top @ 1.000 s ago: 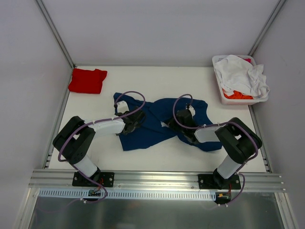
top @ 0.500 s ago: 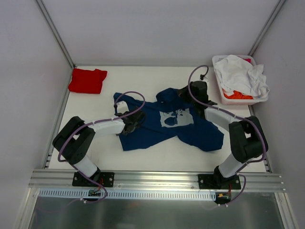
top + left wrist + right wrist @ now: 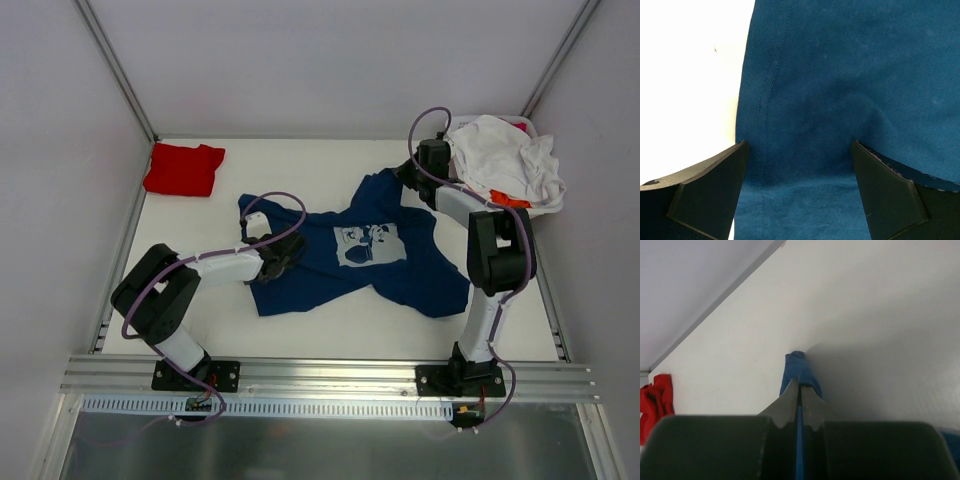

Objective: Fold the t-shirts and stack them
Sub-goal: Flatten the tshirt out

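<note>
**Navy tee drawn out flat between two arms**

Top view: the navy blue cotton t-shirt with a pale square mouse print (image 3: pixel 370 255) lies print-up on the white table (image 3: pixel 300 170). At the shirt's far right corner, the right gripper (image 3: pixel 408 172) is clamped on a pinch of the cloth, probably pulling it outward so the body spreads before folding. The left gripper (image 3: pixel 283 258) sits low over the shirt's left part, jaws wide and holding nothing. I judge it is anchoring that side or waiting to take the edge. A folded plain red t-shirt (image 3: pixel 183 169) lies well off the navy shirt's far left, likely the start of the stack. Off the navy shirt's far right, a white plastic basket (image 3: pixel 545 209) holds a crumpled white t-shirt (image 3: pixel 500 150) heaped over an orange one (image 3: pixel 510 198).

Left wrist view: two black fingers (image 3: pixel 705 190) stand wide apart over navy cloth, with a stitched hem running just inside the left one.

Right wrist view: the closed jaws grip a thin blue fold, and a bunched tip of cloth (image 3: pixel 799 365) sits just past them
</note>
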`<state>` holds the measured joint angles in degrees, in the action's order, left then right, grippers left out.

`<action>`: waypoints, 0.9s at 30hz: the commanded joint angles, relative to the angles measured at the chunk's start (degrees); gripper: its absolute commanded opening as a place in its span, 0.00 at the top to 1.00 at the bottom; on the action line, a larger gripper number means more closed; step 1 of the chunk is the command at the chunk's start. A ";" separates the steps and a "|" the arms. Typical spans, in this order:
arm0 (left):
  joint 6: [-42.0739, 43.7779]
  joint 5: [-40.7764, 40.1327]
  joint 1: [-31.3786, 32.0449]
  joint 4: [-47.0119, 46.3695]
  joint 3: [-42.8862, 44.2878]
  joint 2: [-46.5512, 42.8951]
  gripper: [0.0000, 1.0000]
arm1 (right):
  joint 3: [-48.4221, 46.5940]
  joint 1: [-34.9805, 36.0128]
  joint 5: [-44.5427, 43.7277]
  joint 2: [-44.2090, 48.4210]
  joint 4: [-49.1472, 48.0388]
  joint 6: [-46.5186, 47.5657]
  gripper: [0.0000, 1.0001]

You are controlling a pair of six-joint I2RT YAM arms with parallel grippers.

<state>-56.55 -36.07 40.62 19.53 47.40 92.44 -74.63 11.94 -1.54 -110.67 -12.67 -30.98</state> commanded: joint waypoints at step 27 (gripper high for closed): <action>1.45 4.35 3.85 6.31 1.12 2.83 0.16 | -52.97 -10.54 -2.59 -33.64 21.01 8.13 0.98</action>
<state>-56.36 -36.01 43.13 20.34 48.58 93.12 -122.61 2.59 -2.98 -143.17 6.57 -23.27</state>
